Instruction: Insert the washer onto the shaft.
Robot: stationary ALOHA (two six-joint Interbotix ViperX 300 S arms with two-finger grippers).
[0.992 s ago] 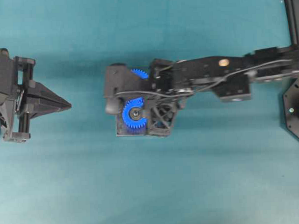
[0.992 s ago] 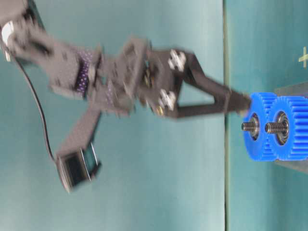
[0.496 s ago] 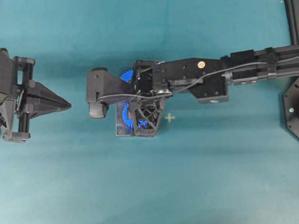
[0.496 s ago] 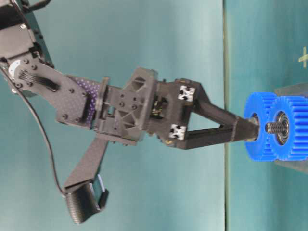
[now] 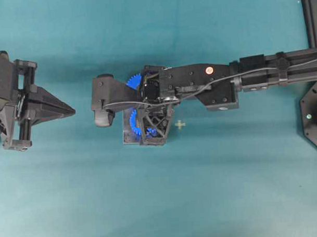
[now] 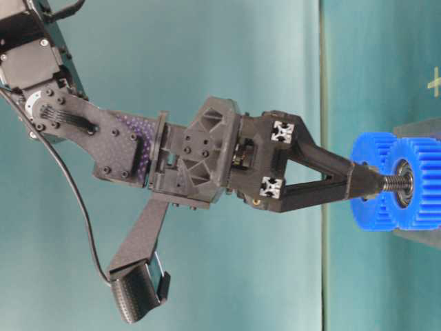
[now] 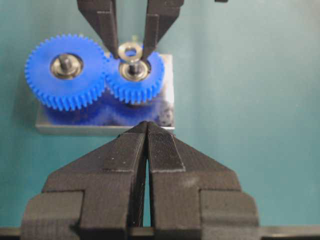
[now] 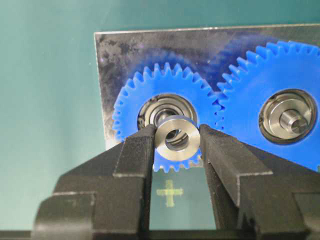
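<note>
My right gripper (image 8: 175, 144) is shut on a silver washer (image 8: 164, 146), gripped at its rim. It holds the washer right over the bearing and shaft of the smaller blue gear (image 8: 131, 112). In the left wrist view the washer (image 7: 124, 50) sits just above the tip of that shaft (image 7: 134, 67). In the table-level view the right gripper (image 6: 368, 186) touches the gear pair (image 6: 417, 207), beside the other threaded shaft (image 6: 391, 183). My left gripper (image 5: 72, 109) is shut and empty, well left of the gears (image 5: 133, 118).
Both gears sit on a metal base plate (image 8: 107, 60), which also shows in the overhead view (image 5: 129, 140). A second blue gear (image 8: 260, 75) meshes with the smaller one. A green cross mark (image 5: 179, 124) lies on the teal table. A black frame (image 5: 315, 118) stands at the right edge.
My right arm has moved left over the gears and brought the washer onto the line of the shaft, then edged closer to the gear. The left arm has not moved.
</note>
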